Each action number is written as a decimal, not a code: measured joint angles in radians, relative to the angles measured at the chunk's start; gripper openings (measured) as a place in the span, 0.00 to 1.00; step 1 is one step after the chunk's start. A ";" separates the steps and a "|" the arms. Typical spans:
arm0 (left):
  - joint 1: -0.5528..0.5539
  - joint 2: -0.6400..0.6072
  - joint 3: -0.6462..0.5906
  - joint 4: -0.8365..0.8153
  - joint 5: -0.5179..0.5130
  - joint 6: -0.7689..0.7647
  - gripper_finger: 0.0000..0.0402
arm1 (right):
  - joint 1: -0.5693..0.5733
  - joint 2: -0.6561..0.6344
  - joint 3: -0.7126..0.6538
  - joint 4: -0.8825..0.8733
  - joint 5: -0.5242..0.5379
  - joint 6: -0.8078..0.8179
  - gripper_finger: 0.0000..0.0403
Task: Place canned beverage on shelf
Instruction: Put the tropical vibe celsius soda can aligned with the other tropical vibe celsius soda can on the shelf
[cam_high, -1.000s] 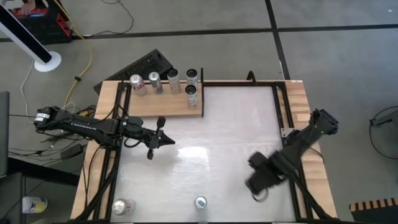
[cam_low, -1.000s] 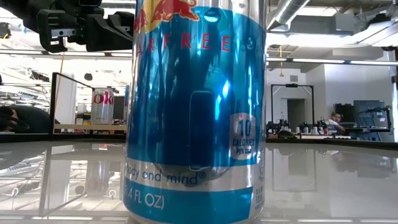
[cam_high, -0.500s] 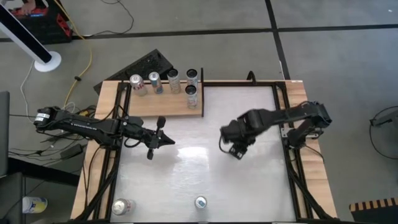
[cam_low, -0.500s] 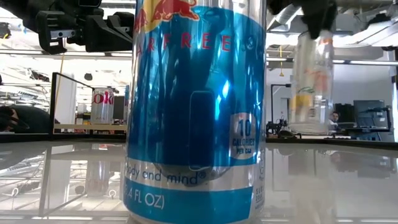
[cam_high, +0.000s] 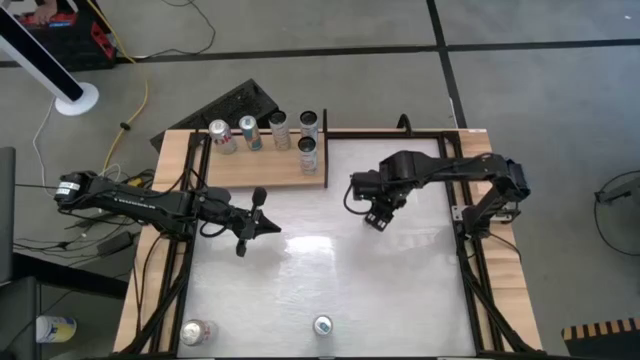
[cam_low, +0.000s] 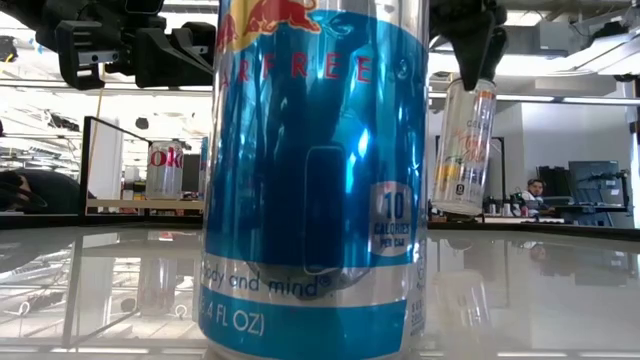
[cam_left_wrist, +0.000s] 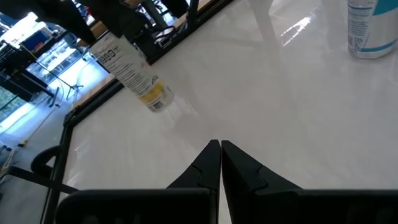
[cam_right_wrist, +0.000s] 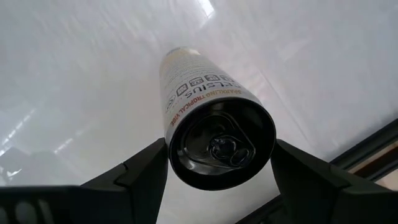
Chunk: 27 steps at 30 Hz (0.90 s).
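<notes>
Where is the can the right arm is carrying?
In the low view the white can hangs off the table in the right tool, just right of the shelf.

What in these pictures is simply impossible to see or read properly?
- Blue can, low view: top and base cut off by the picture's edges; it blocks the table's middle.
- Shelf, low view: mostly hidden behind that can; only one red can shows.
- Five shelf cans, high view: labels too small to read.
- Carried can, right wrist view: the right claw's contact is hidden behind the can's top.
- Left claw: shut, nothing held.
</notes>
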 joint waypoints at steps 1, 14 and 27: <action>0.000 0.000 0.000 0.000 0.000 -0.003 0.00 | -0.004 0.000 0.000 0.000 0.000 -0.001 0.70; 0.000 0.000 0.000 -0.004 0.001 -0.013 0.00 | -0.009 0.105 -0.001 0.023 -0.014 -0.101 0.70; 0.000 0.000 0.000 -0.019 0.002 -0.018 0.00 | 0.007 0.123 0.001 0.054 -0.027 -0.102 0.75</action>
